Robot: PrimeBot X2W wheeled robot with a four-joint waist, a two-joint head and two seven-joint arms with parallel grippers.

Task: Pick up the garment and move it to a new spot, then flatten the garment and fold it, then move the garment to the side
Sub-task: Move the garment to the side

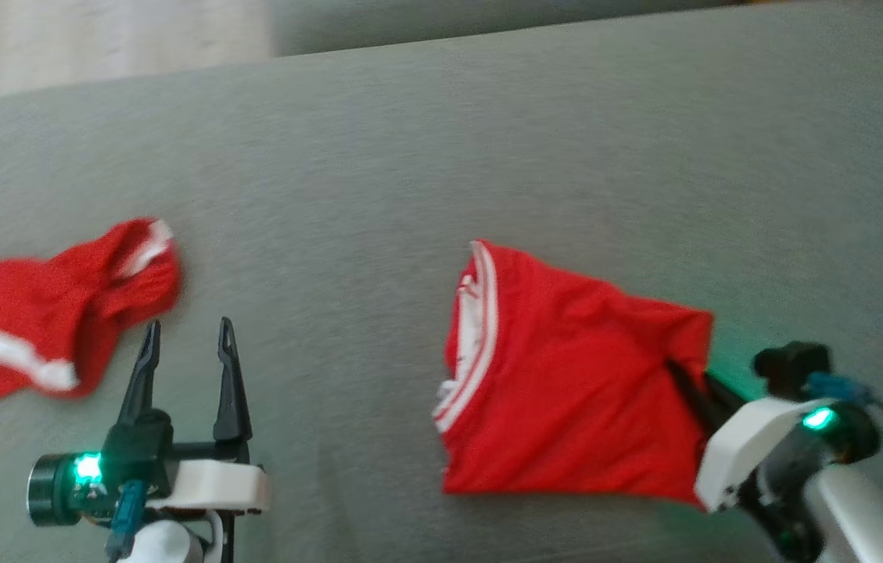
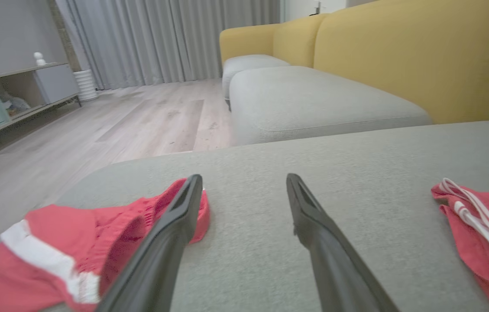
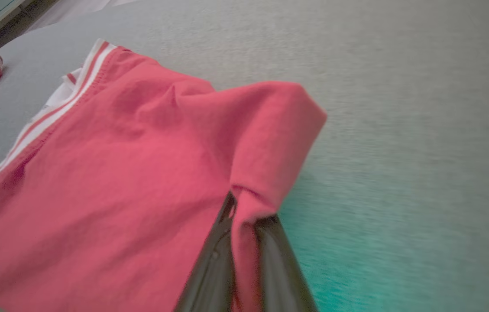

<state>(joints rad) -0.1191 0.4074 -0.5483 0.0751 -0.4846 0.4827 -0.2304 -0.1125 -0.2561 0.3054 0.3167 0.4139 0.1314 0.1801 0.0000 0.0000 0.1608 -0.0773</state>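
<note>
**Currently: red garment [image 1: 566, 391] pinched at one corner by R gripper [image 1: 683, 375]**

Head view: garment folded flat on grey cushion [image 1: 441, 156], right of centre, white-striped collar facing left. Far-right corner clamped between R fingers, bunched a bit there. L gripper [image 1: 188, 324] at lower left, fingers spread wide, nothing between, tips just beside a 2nd red piece w/ white trim [image 1: 34, 313] (shorts, prob.).

L wrist view: L gripper [image 2: 244, 177] agape over bare cushion; red shorts [image 2: 75, 234] under left finger, garment edge [image 2: 478, 234] at far right. Yellow sofa back [image 2: 400, 56] and wood floor [image 2: 97, 130] beyond.

R wrist view: R gripper [image 3: 248, 212] closed on a fold of garment [image 3: 118, 173], corner lifted off cushion, rest lying flat.
</note>
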